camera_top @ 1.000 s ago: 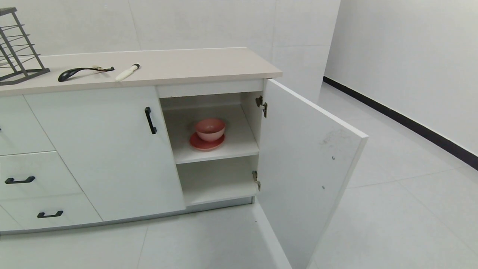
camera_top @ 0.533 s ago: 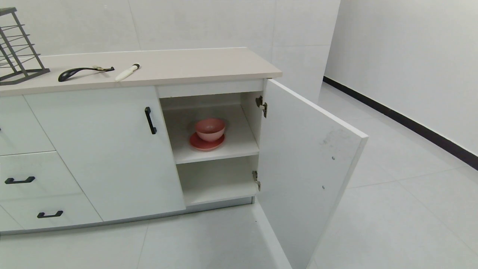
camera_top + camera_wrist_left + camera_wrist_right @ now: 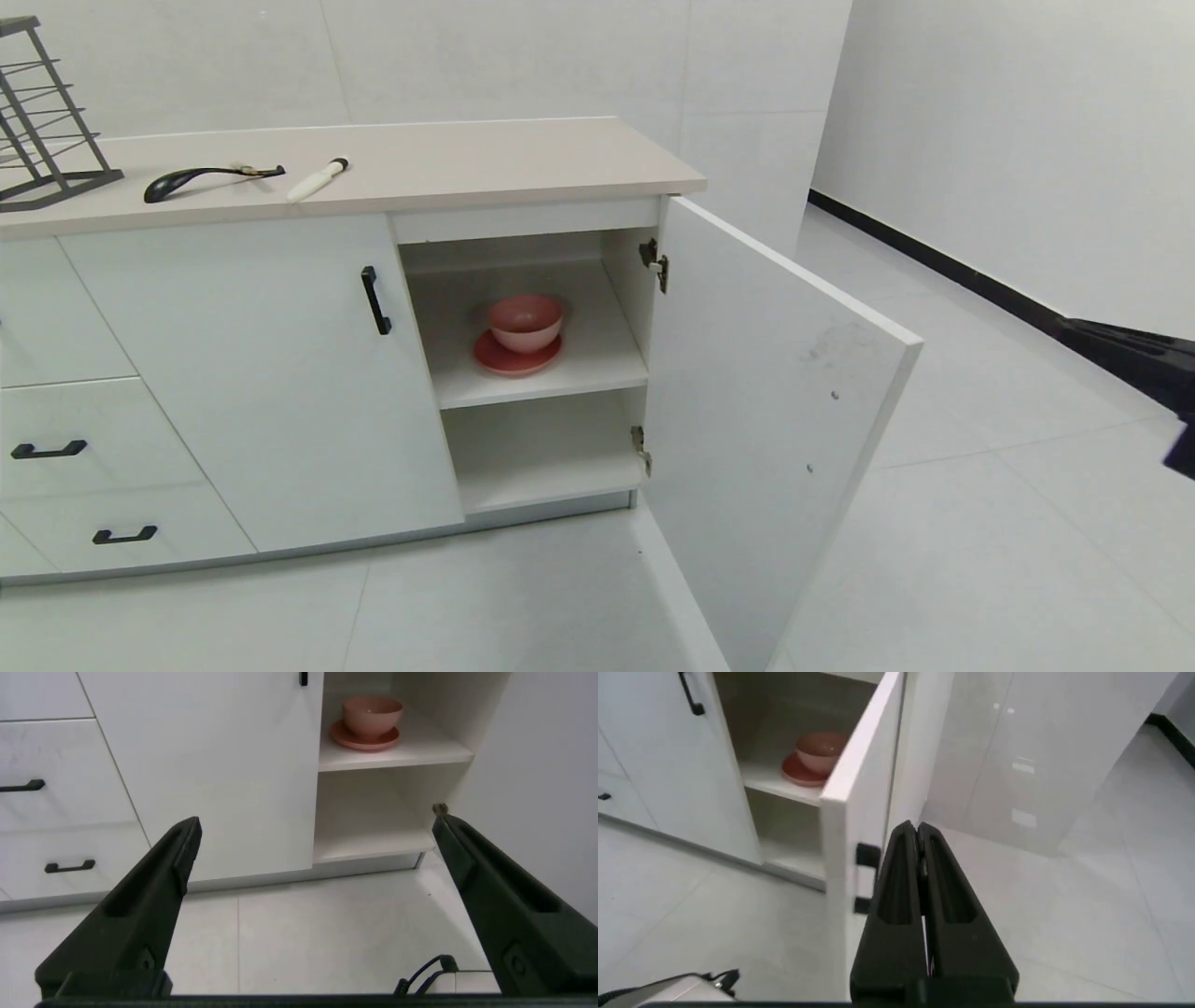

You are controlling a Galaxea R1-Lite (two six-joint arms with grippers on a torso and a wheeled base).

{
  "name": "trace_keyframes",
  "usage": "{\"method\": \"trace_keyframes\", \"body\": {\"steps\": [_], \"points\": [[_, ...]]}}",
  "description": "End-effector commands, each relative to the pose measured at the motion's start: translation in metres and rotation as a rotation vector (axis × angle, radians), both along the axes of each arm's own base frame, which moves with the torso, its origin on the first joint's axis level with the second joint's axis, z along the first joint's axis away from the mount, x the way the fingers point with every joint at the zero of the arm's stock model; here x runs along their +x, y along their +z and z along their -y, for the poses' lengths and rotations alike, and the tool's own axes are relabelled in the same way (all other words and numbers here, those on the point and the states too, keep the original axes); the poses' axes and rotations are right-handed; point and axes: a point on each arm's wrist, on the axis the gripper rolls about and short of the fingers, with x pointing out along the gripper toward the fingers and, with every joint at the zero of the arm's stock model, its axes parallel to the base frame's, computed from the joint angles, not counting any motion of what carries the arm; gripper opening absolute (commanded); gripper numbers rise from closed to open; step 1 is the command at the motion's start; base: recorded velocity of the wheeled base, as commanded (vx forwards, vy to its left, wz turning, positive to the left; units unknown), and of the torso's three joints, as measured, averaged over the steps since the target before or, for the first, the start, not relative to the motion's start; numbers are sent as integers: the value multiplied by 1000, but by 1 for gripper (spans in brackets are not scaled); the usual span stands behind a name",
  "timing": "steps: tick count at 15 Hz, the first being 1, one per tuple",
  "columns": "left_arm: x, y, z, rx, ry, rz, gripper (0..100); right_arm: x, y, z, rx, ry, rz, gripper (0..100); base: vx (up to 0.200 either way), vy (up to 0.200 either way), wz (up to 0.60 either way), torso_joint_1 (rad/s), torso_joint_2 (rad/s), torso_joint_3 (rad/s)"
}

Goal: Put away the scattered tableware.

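Observation:
A pink bowl [image 3: 526,322] sits on a red plate [image 3: 516,358] on the upper shelf of the open cabinet; the bowl [image 3: 372,713] and the plate [image 3: 363,738] also show in the left wrist view. On the countertop [image 3: 485,159] lie a black ladle [image 3: 191,179] and a white-handled knife [image 3: 316,180]. My left gripper [image 3: 316,826] hangs open and empty low over the floor, facing the cabinet. My right gripper [image 3: 920,840] is shut and empty, just outside the open door's edge [image 3: 864,784], with the bowl [image 3: 822,751] beyond it. Part of my right arm [image 3: 1134,359] shows at the right edge.
The cabinet door [image 3: 775,401] swings far out over the floor, with a black handle [image 3: 866,877] on its outer face. The left door [image 3: 261,373] is closed. Drawers [image 3: 56,448] lie further left. A dark wire rack [image 3: 47,112] stands on the counter's left end. The lower shelf [image 3: 541,467] is bare.
My right arm has come into the head view at the right edge. The bowl, plate, ladle and knife have not moved.

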Motion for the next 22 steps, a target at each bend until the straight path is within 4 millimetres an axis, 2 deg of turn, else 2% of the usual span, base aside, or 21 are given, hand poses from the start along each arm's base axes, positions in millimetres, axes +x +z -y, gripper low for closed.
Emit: {"method": "trace_keyframes", "body": {"steps": [1,3,7,12,18,22], "points": [[0,0,0,0,1,0,100,56,-53,0,-25,16,-121,0,0,0,0,0,0,0],[0,0,0,0,1,-1,100,75,-73,0,-27,80,-59,0,0,0,0,0,0,0],[0,0,0,0,1,-1,100,91,-85,-2,-70,179,45,0,0,0,0,0,0,0],[0,0,0,-2,1,-1,100,93,-86,-11,-73,286,97,0,0,0,0,0,0,0],[0,0,0,-2,1,0,100,81,-91,-33,-84,377,99,0,0,0,0,0,0,0],[0,0,0,-2,1,0,100,78,-88,-56,-83,462,120,0,0,0,0,0,0,0]]}}
